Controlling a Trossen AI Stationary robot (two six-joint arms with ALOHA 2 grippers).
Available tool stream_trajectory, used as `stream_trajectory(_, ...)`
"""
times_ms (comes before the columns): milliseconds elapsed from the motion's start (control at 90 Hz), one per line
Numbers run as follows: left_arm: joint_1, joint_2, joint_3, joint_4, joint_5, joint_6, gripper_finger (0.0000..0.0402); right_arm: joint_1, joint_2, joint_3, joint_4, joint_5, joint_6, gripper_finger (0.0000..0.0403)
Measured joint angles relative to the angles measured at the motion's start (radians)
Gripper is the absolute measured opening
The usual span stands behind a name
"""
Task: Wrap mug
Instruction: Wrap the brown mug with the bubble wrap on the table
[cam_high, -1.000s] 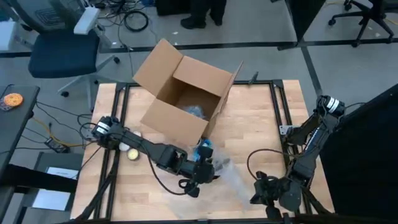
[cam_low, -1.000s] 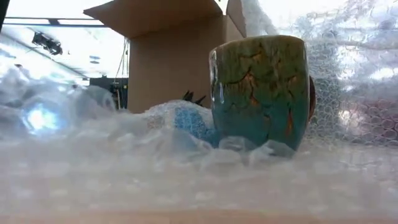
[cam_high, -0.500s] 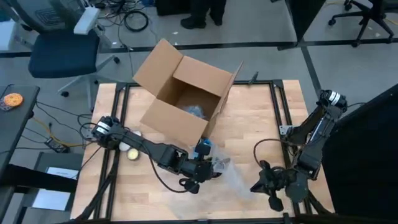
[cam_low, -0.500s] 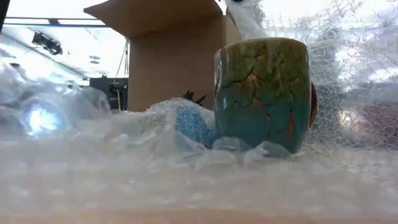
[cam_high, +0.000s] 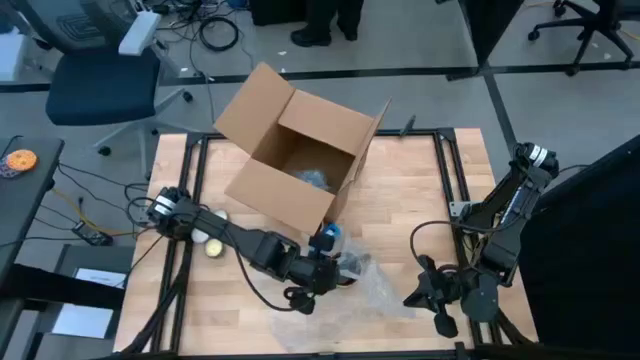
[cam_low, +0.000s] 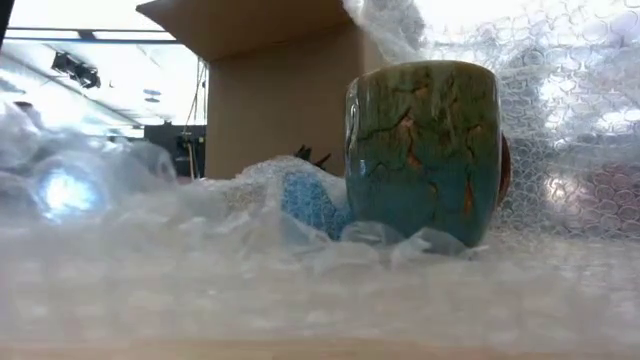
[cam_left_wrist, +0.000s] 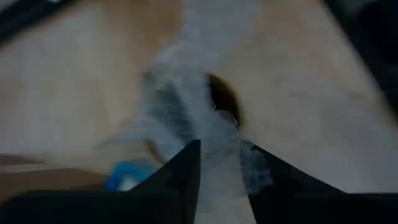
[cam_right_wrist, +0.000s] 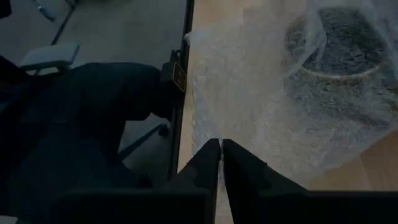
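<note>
A glazed teal ceramic mug with brown crackle lines (cam_low: 420, 150) is seen standing upright on a sheet of clear bubble wrap (cam_low: 300, 290) spread over the light wooden tabletop (cam_high: 420, 200), just in front of the open brown cardboard box (cam_high: 295, 160), toward the tabletop's near edge. In the low view the wrap is seen bunched against the mug's base and raised behind and beside it, and a small blue object (cam_low: 312, 203) lies in the folds close to the mug, between it and the box. The left tool (cam_high: 325, 272) is positioned at the mug, on the side away from the box's open flaps, and in its wrist view a fold of bubble wrap (cam_left_wrist: 217, 143) is seen passing between its two dark fingers (cam_left_wrist: 186, 174), which stand apart; the dark mouth of the mug (cam_left_wrist: 224, 102) shows just beyond them. The right tool (cam_high: 425, 290) is held low over the tabletop, well to the side of the mug and farther from the box, near the tabletop's front edge; in its wrist view its fingers (cam_right_wrist: 208, 165) are brought almost together, and whether an edge of wrap is pinched there cannot be told. The wrapped mug (cam_right_wrist: 342, 56) appears beyond them under film.
</note>
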Motion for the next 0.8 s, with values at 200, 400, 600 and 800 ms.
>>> stream_trajectory(200,-0.011,0.000,-0.050,-0.001,0.144,-0.080,0.0122,0.000,0.000,0.000,0.000,-0.011,0.000,0.0000)
stream_trajectory(400,-0.034,0.000,-0.113,0.062,0.127,-0.083,0.0121,0.004,-0.004,0.000,-0.006,-0.038,-0.019,0.0000)
stream_trajectory(600,-0.038,0.001,-0.142,0.100,0.119,-0.087,0.0121,0.040,-0.047,0.000,0.023,-0.044,-0.067,0.0000)
stream_trajectory(800,-0.039,0.002,-0.020,0.014,0.162,-0.097,0.0121,0.059,-0.035,0.001,0.075,-0.046,-0.070,0.0000)
